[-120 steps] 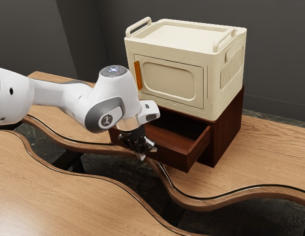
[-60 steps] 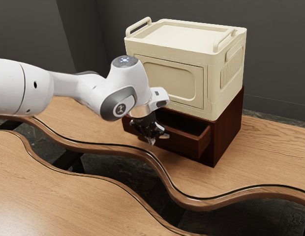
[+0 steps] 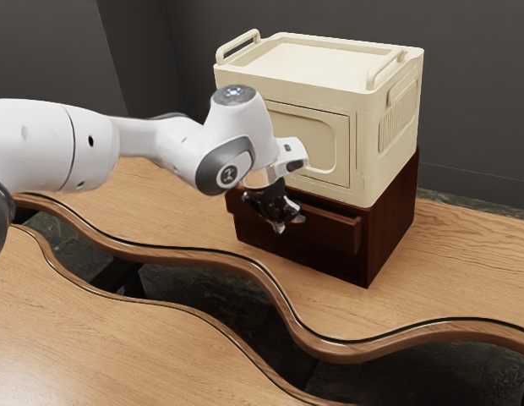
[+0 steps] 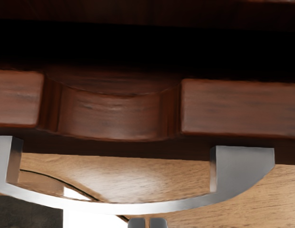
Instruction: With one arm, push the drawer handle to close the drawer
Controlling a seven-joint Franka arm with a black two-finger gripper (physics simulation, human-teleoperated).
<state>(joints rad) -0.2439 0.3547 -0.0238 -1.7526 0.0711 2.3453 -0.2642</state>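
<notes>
Reaching in from nine o'clock in the exterior view, the white arm (image 3: 173,139) is bringing its black claw (image 3: 286,225) down to the front of the dark wooden drawer (image 3: 334,230). The drawer is sitting slightly open in its cabinet (image 3: 390,220), its front facing roughly seven o'clock and jutting a little past the cabinet's body. In the wrist view a dark gap is showing behind the drawer's front edge, and a scooped notch (image 4: 112,116) is dipping into that edge between two squared stretches of wood.

The curved metal handle (image 4: 138,208) is bowing outward from the drawer front on two posts. The claw (image 4: 147,223) is keeping its two tips almost together — only a thin slit is parting them — and it is gripping nothing. Those tips are lying just beside the outer side of the handle's curve, near its middle; whether they are touching it, I cannot tell.

The cabinet is standing on the wooden table (image 3: 456,254), with a cream box (image 3: 308,63) resting on top, toward twelve o'clock. Two carrying bars are rising from the box's rim, at about ten and three o'clock. A second wavy-edged wooden surface (image 3: 101,338) is spreading toward seven o'clock — a dark gap is running between it and the table.
</notes>
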